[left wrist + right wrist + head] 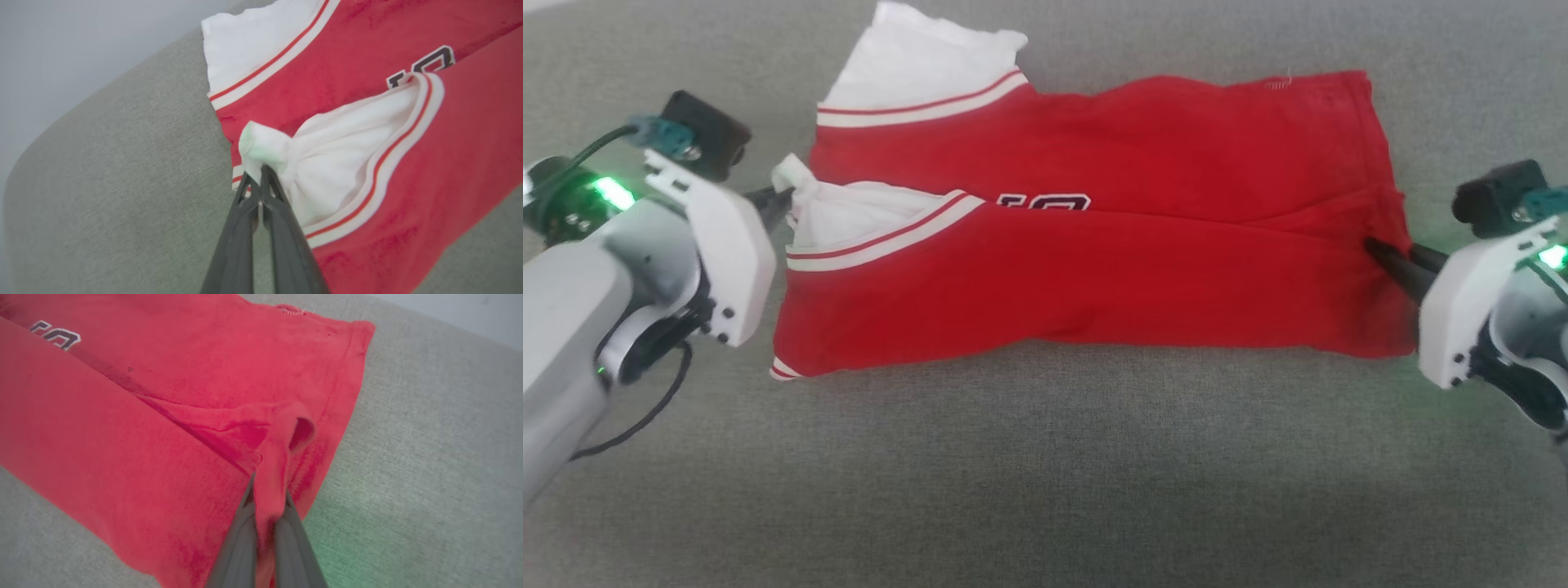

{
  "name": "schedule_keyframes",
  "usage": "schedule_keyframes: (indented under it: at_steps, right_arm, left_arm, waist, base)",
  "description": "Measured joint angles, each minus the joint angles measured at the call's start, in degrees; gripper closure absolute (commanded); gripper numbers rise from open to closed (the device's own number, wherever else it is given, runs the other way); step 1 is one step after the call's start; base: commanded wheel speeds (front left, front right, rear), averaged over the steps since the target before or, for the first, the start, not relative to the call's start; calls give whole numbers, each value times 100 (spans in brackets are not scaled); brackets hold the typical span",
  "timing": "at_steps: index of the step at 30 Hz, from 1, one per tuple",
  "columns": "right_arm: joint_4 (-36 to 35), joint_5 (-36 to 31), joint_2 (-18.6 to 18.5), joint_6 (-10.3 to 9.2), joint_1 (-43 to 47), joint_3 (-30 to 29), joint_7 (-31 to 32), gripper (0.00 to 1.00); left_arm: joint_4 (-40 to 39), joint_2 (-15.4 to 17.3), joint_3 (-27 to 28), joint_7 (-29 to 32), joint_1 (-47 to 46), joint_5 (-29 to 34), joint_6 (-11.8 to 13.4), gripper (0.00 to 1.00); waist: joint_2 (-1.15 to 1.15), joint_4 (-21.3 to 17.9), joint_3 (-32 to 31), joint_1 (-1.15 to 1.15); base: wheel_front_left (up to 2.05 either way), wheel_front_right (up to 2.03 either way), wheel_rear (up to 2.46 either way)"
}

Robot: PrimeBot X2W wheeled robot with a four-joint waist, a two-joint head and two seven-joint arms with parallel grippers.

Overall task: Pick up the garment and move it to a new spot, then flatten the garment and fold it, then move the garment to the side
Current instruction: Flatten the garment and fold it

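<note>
A grey woven-fabric worktop [1045,474] takes up most of the head view, with a rounded edge visible in the left wrist view. The garment [1094,286], a bright red jersey T-shirt, lies across the middle of it, lengthwise from left to right. Its near long side is folded up over the body, so the fold's edge runs along the centre.

The robot's two pale arms enter from either side, each with a green light glowing on the wrist. The left hand [783,200] is at the shirt's sleeve end. Its two dark fingers are pressed together, pinching a bunched tip of the nearer white sleeve [849,216]. The left wrist view shows this pinch closely, the cloth gathered into a knot at the fingertips [265,173].

The right hand [1376,249] is at the opposite, hem end. Its fingers [294,535] are closed on a raised pleat of red hem fabric, which stands up between them in the right wrist view.

The farther white sleeve [915,65] lies spread flat on the worktop beyond the shirt body. Both sleeves have red-and-white striped trim. Dark, white-outlined lettering [1045,202] peeks out just above the folded edge, partly covered.
</note>
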Motion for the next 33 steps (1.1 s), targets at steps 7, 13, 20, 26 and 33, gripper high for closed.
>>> schedule_keyframes:
  at_steps: [7,13,20,26,33]
  right_arm:
    - [435,-47,344,-2,-342,201,405,100]
    - [660,-35,488,-2,-614,313,568,71]
    - [730,-34,542,-2,-632,133,464,0]
    - [554,-218,544,-2,-290,-446,-13,0]
    - [167,-761,894,-2,289,-1549,-624,0]
  left_arm:
    - [1403,-731,-212,163,-243,-119,-587,100]
    - [2279,-1149,-219,764,-414,-660,-761,15]
    - [2492,-1220,-122,836,-460,-829,-751,0]
    - [2075,-973,-76,999,-413,-947,-539,0]
    - [1020,-482,-30,1277,131,-1185,-4,0]
  waist:
    - [0,-70,249,0]
    - [0,-118,280,0]
    - [0,-86,117,0]
    - [0,3,-93,0]
    - [0,46,-336,0]
  base:
    - [0,0,0]
    - [0,0,0]
    - [0,0,0]
    - [0,0,0]
    - [0,0,0]
